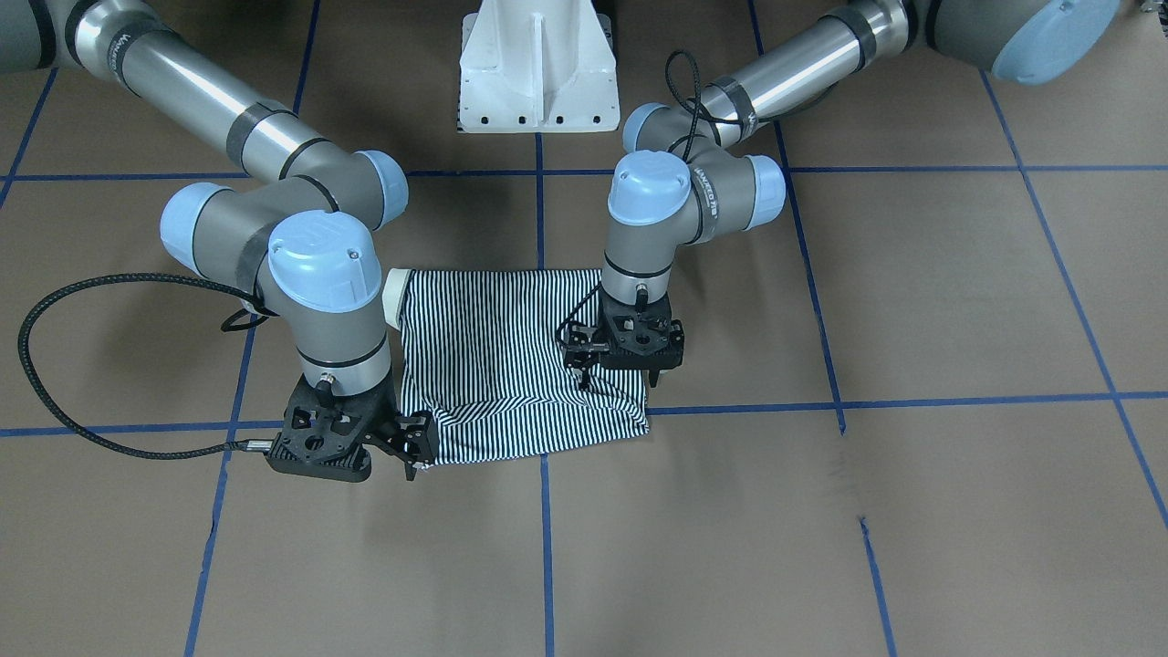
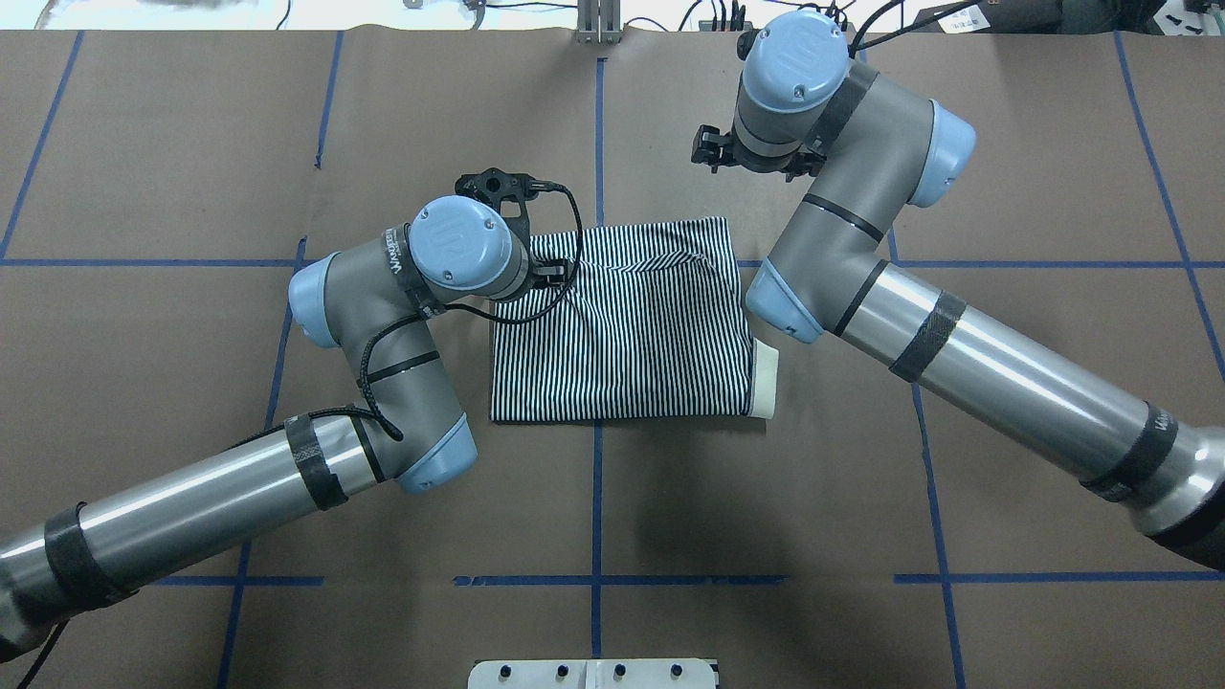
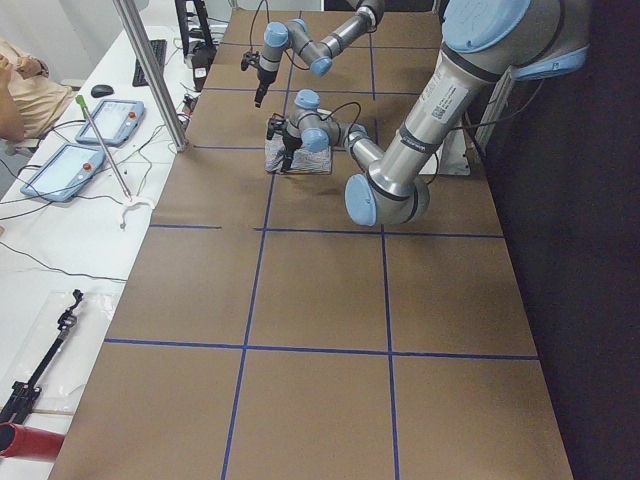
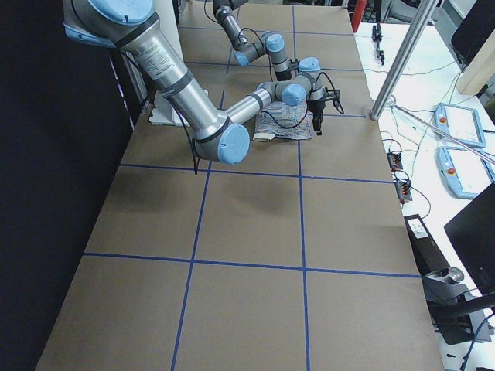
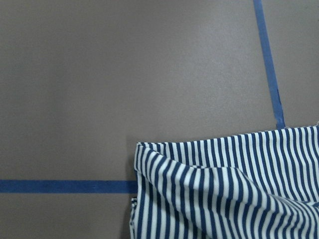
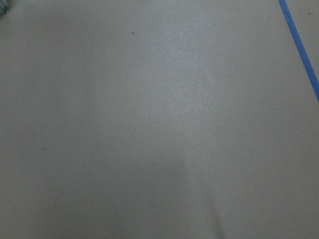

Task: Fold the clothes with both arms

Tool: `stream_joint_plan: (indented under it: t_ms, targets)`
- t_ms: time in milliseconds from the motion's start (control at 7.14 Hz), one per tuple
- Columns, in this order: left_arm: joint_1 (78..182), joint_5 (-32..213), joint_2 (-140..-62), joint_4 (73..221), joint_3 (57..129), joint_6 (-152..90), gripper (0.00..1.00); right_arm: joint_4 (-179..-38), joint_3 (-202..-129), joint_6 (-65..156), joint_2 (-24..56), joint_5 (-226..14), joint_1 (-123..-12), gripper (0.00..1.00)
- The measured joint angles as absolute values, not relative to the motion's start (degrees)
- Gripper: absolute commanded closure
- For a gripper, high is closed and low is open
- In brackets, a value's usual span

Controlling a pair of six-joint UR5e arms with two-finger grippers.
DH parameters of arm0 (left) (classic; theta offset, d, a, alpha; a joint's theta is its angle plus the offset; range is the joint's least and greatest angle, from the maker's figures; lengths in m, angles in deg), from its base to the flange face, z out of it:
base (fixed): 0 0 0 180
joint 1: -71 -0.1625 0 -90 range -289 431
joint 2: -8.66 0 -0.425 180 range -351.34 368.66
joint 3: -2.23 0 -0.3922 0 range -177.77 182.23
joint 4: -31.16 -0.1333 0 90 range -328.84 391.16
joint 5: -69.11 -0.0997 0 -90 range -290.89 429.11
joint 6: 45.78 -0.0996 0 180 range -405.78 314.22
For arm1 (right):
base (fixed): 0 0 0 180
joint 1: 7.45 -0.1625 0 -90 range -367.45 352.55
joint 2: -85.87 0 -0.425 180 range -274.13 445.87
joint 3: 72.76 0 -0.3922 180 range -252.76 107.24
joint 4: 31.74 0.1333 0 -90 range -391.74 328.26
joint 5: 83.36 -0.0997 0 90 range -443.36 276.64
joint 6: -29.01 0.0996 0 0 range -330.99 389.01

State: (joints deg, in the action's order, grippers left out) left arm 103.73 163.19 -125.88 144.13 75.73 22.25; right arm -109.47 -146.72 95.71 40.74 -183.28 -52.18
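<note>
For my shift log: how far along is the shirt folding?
Done: the polo shirt lies folded into a rectangle, collar poking out. In hand: left gripper at its rumpled corner, open and empty; right gripper holds nothing. Left: flattening that corner, perhaps another fold.

Brown table, blue tape grid, white side bench, metal post
</note>
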Motion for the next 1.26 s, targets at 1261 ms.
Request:
stream_joint_plan:
  t_ms: [1261]
  targets:
    - [118.17, 173.02, -116.67, 131.58, 97.02, 0.46, 0.00, -114.00, -165.05, 89.88, 28.46, -192.38, -55.72, 0.00]
